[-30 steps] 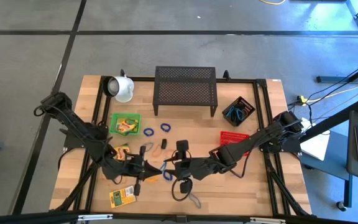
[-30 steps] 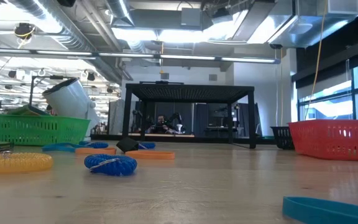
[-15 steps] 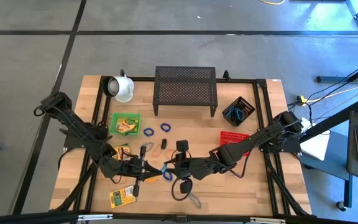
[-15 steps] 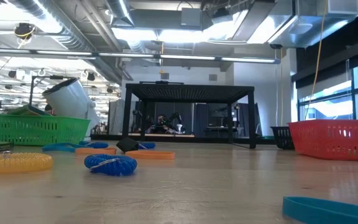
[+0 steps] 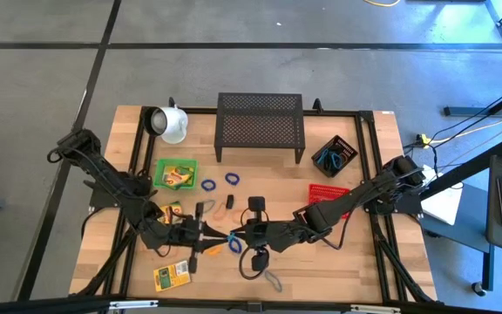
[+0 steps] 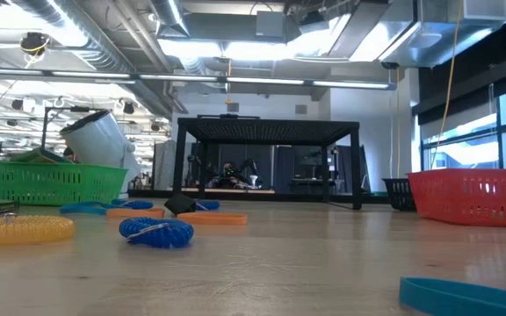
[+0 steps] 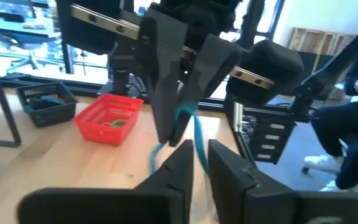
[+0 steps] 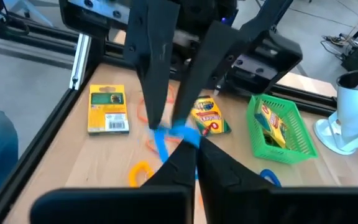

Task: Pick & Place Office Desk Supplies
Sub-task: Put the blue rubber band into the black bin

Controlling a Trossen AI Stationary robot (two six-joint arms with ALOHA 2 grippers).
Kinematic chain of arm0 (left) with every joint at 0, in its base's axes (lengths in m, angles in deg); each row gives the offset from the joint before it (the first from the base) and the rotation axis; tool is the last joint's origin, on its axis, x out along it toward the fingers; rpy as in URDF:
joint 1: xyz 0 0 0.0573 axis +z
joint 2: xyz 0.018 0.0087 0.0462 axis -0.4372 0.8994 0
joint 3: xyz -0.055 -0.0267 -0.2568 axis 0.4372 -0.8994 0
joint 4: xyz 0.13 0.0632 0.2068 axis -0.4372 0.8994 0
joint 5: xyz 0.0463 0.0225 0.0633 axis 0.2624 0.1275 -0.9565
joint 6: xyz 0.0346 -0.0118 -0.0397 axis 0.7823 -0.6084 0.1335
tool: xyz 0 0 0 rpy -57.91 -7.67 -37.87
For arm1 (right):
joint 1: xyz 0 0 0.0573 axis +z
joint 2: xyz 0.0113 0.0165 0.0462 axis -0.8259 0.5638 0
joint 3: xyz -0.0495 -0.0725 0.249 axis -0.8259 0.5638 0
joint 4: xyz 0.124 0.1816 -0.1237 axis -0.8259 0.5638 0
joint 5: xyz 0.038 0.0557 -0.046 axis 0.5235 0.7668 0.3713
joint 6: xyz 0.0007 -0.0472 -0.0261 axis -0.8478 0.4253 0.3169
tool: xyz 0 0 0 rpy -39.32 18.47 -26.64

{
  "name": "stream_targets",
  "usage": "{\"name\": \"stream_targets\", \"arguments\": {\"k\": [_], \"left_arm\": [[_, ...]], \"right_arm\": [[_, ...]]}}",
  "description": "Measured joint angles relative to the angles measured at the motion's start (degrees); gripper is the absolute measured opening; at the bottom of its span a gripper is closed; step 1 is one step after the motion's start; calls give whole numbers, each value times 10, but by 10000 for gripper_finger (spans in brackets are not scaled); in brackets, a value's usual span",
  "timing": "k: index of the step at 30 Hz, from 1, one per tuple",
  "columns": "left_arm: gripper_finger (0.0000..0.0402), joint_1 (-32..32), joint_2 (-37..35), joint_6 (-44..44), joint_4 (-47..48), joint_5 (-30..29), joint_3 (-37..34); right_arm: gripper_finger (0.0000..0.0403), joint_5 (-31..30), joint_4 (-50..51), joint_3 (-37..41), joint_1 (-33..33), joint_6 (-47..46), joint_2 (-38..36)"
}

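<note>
A blue rubber band (image 5: 232, 239) hangs above the table's front middle, where my two grippers meet tip to tip. My right gripper (image 8: 194, 149) comes from the table's right and is shut on the band. My left gripper (image 7: 201, 152) comes from the left; its fingers stand a narrow gap apart with the band (image 7: 191, 121) running between them. Two yellow-and-green crayon boxes (image 8: 109, 109) (image 8: 207, 115) lie flat on the wood below. Neither gripper shows in the low view. My right gripper pinches one end of the band's loop (image 8: 185, 135) between its two fingers, coming about level from the table's right. The band is lifted clear, and a slack part (image 8: 162, 152) hangs below. My left gripper has the band between its parted fingers (image 7: 179, 162); whether they touch it I cannot tell.
A green basket (image 5: 175, 173), white mug (image 5: 171, 124) and black mesh rack (image 5: 260, 126) stand behind. A red basket (image 5: 328, 190) and black basket (image 5: 334, 155) stand at the right. Loose blue loops (image 5: 208, 185), an orange band (image 5: 212, 250) and a grey loop (image 5: 271, 281) lie around.
My right gripper has shut on the blue band between the two grippers. Both arms have kept their places, and the band stays lifted clear of the table.
</note>
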Motion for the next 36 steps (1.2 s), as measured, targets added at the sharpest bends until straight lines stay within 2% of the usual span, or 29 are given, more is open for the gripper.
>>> {"name": "stream_targets", "arguments": {"k": [5, 11, 15, 20, 23, 26, 29, 33, 36], "left_arm": [[100, 5, 0, -6, 2, -30, 0], [151, 5, 0, -6, 23, -108, 0], [161, 5, 0, -27, 37, -119, 0], [158, 3, -1, -56, 50, -116, 0], [157, 0, -1, -72, 58, -116, 0], [155, 0, -1, -88, 70, -107, 0], [156, 0, -1, -98, 83, -92, 0], [157, 0, -1, -98, 92, -86, 0], [154, 1, -1, -98, 93, -87, 0]], "right_arm": [[7, -35, 61, 0, 0, -11, -14], [10, -62, 254, 0, -18, -118, -77], [10, -67, 413, 0, -44, -219, -111], [10, -90, 634, 0, -90, -341, -115], [10, -91, 721, 23, -126, -404, -117], [10, -67, 752, 77, -160, -431, -134], [10, -47, 739, 154, -196, -433, -160], [10, -48, 725, 250, -248, -462, -195], [10, -78, 699, 303, -289, -524, -211]]}}
